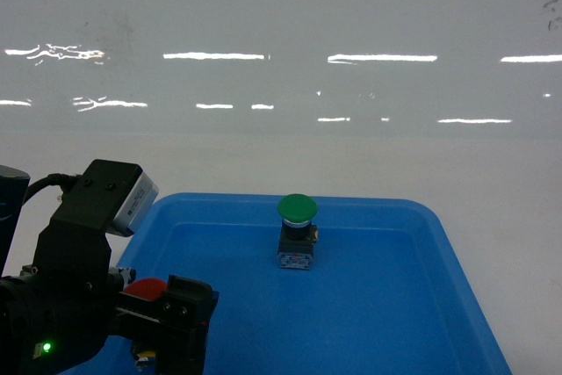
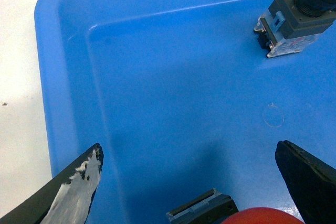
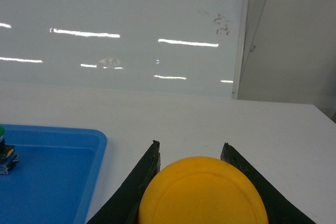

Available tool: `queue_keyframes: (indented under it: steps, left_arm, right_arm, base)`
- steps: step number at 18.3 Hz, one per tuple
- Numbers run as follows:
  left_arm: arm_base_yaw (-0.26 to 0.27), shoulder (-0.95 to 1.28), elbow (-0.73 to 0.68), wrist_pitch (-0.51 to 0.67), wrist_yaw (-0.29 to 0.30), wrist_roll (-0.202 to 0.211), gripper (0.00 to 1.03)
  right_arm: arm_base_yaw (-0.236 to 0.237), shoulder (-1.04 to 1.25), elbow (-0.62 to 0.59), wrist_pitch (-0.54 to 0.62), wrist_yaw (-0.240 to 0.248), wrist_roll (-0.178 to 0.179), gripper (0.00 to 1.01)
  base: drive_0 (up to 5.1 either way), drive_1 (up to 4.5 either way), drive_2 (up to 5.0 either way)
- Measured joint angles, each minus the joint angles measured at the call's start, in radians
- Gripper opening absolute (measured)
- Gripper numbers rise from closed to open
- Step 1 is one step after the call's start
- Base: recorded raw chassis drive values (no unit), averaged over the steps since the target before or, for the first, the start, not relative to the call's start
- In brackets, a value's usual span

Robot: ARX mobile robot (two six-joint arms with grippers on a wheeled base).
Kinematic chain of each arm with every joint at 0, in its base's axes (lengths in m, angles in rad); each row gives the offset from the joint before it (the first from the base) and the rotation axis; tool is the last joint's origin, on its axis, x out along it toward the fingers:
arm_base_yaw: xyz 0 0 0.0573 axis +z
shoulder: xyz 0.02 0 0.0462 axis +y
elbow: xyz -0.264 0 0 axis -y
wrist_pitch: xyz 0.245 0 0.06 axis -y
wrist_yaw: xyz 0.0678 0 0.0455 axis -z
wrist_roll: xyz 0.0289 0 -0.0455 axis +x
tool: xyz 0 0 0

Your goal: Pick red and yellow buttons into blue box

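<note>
The red button's dome cap and dark switch block lie on the floor of a shallow blue tray. My left gripper is open, its fingers spread wide on either side of the button without touching it. In the head view the red button peeks out behind the left arm at the tray's near left. My right gripper is shut on the yellow button, held above the white table to the right of the tray. The right gripper is outside the head view. The blue box is out of view.
A green-capped button stands upright near the back middle of the shallow tray. The tray rests on a white table, which ends at a glossy white wall. In the right wrist view the tray's corner lies to the left.
</note>
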Motion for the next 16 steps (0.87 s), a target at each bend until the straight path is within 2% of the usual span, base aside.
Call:
queue_keyframes:
  steps: [1, 8, 9, 13, 16]
  left_arm:
    - [-0.003, 0.001, 0.000, 0.003, -0.005, 0.000, 0.97]
    - [-0.024, 0.005, -0.035, 0.038, -0.050, -0.003, 0.32]
    - [-0.018, 0.005, -0.046, 0.060, -0.064, -0.003, 0.29]
    - [0.001, -0.018, -0.068, 0.089, -0.070, -0.003, 0.29]
    - [0.031, -0.135, -0.103, 0.106, -0.069, -0.008, 0.29]
  right_arm:
    - [0.000, 0.000, 0.000, 0.000, 0.000, 0.000, 0.32]
    - [0.000, 0.000, 0.000, 0.000, 0.000, 0.000, 0.32]
    - [0.000, 0.000, 0.000, 0.000, 0.000, 0.000, 0.32]
    - [0.000, 0.000, 0.000, 0.000, 0.000, 0.000, 0.32]
    - [0.000, 0.000, 0.000, 0.000, 0.000, 0.000, 0.32]
  base:
    - [0.0, 0.00, 0.0]
    - [0.0, 0.00, 0.0]
    - [0.0, 0.00, 0.0]
    - [0.0, 0.00, 0.0]
    - [0.0, 0.00, 0.0]
